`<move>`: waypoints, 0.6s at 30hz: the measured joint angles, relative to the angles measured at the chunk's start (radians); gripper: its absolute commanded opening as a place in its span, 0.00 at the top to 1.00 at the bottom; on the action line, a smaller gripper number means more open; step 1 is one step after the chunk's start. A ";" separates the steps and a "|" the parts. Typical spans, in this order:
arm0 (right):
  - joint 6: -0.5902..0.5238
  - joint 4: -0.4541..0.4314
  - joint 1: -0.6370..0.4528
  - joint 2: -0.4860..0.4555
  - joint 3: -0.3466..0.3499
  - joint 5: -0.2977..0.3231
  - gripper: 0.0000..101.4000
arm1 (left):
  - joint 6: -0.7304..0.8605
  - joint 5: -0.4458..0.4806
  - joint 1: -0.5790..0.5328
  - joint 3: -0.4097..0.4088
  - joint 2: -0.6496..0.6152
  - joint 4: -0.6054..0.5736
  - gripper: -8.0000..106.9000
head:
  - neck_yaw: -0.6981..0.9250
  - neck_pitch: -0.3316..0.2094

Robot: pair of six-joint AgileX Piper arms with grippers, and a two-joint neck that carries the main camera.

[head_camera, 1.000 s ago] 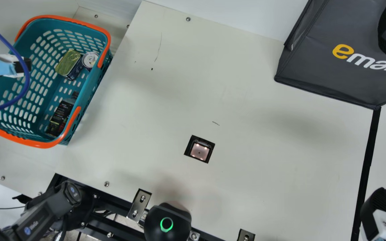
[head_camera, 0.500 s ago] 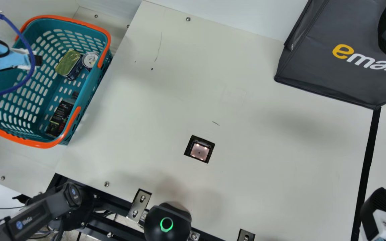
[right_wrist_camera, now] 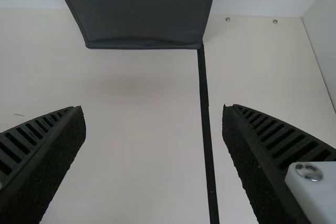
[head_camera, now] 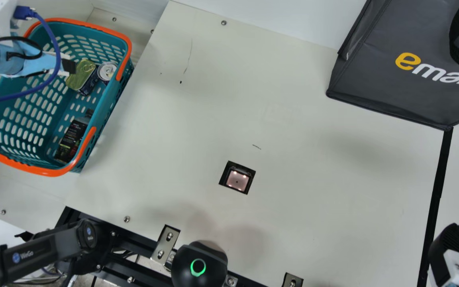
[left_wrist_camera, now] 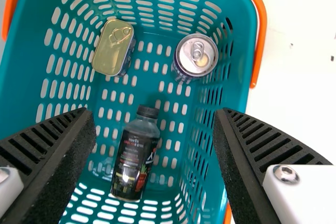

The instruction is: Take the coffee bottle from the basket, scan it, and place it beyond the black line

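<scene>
Dark bottle (left_wrist_camera: 135,158) seemingly beyond left fingers (left_wrist_camera: 239,156)

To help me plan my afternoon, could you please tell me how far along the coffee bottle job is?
No step looks done: the bottle lies in the basket. The left gripper is open at the basket, holding nothing. Left: grasping the bottle, scanning it at the scanner, and placing it beyond the black line.
</scene>
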 measured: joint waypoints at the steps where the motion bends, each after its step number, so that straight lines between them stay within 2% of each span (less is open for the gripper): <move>1: 0.000 0.000 0.000 0.000 0.000 0.000 0.10 | 0.003 -0.009 0.000 -0.002 0.010 -0.002 0.15 | 0.000 0.000; 9: 0.000 0.000 0.000 0.000 0.000 0.000 0.10 | 0.071 -0.034 0.035 -0.015 0.075 -0.046 0.15 | 0.000 0.000; 18: 0.000 0.000 0.000 0.000 0.000 0.000 0.10 | 0.184 -0.062 0.087 0.028 0.104 -0.084 0.15 | 0.000 0.000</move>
